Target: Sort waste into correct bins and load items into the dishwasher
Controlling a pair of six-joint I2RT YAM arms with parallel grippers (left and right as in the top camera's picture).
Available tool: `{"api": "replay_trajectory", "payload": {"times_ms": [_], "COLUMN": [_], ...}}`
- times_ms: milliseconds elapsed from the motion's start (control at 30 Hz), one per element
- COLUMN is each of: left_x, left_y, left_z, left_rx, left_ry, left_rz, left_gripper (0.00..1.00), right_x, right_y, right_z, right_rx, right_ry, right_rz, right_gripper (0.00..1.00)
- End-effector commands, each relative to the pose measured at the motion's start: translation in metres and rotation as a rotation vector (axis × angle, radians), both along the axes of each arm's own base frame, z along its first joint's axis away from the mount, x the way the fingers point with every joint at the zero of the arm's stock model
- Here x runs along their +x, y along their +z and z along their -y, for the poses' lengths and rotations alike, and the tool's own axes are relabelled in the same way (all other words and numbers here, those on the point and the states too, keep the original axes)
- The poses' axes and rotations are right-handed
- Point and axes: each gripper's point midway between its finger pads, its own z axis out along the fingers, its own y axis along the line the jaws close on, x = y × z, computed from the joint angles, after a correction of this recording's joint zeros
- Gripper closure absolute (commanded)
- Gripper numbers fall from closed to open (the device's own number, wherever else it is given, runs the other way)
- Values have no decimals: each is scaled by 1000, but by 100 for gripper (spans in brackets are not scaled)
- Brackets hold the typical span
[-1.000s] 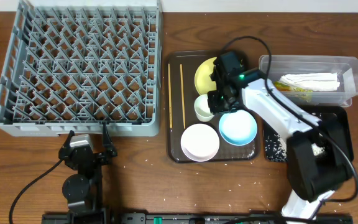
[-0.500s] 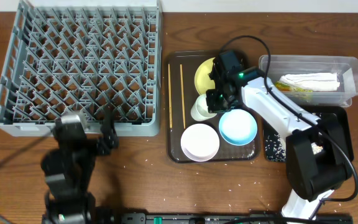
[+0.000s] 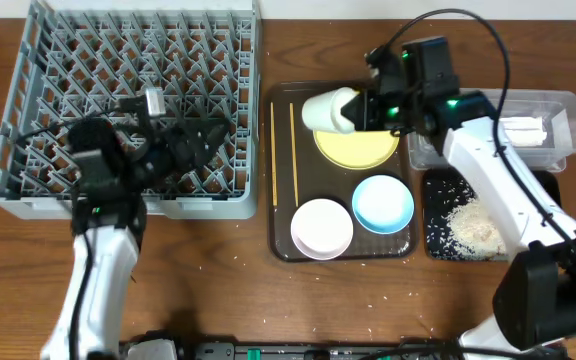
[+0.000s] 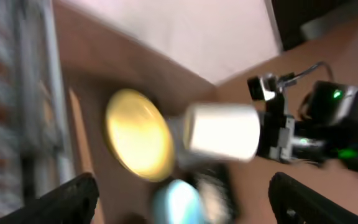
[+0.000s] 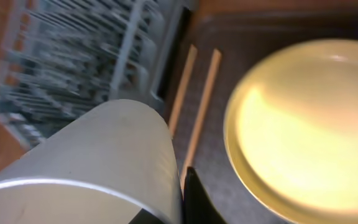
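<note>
Wooden table [image 3: 218, 290]. Grey dish rack [image 3: 198, 207] at left, with the left gripper [image 3: 208, 143] above it, jaws spread wide and empty. Right gripper [image 3: 356, 110] clamped on pale cup [image 3: 326, 108], held sideways above yellow plate [image 3: 358, 150] on brown serving tray [image 3: 313, 180].

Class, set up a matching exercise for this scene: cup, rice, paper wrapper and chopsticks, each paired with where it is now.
Things:
1. cup
2. rice
3. paper wrapper
4. chopsticks

Places:
A. in the clear tub
B. in the black tray
C. held by the right gripper
D. on the brown tray, left of the yellow plate

Pairs: 1-C, 2-B, 3-A, 4-D
</note>
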Motion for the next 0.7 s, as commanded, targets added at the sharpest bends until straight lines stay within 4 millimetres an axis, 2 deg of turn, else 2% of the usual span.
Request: {"api": "replay_trajectory", "payload": {"times_ms": [0,67,133,300,467,667], "left_x": [-12,-14,-21,-32,-39,-41], "left_y": [-16,-27,-32,-31,-16,-11], "left_z": [22,27,32,38,41,43], "left_rx": [-389,-476,-508,-535,-487,-422], "left_ry": [-70,-90,-152,-250,-366,-423], "left_rz": [-523,-683,-749,-789,-639,-483], "left_gripper": [12,12,12,12,12,12], "right_x": [-6,-7,-11,-22,-36,-55], "right_y": [23,30,34,33,21,21], "right_z": [-17,-27,-39,-64,-87,-114], "right_rx": [204,275,336,463,551,629], "right_ry": [132,195,264,420,540,683], "right_rz": [-7,8,19,17,-30,-23], "right_gripper": [99,99,99,99,99,99]}}
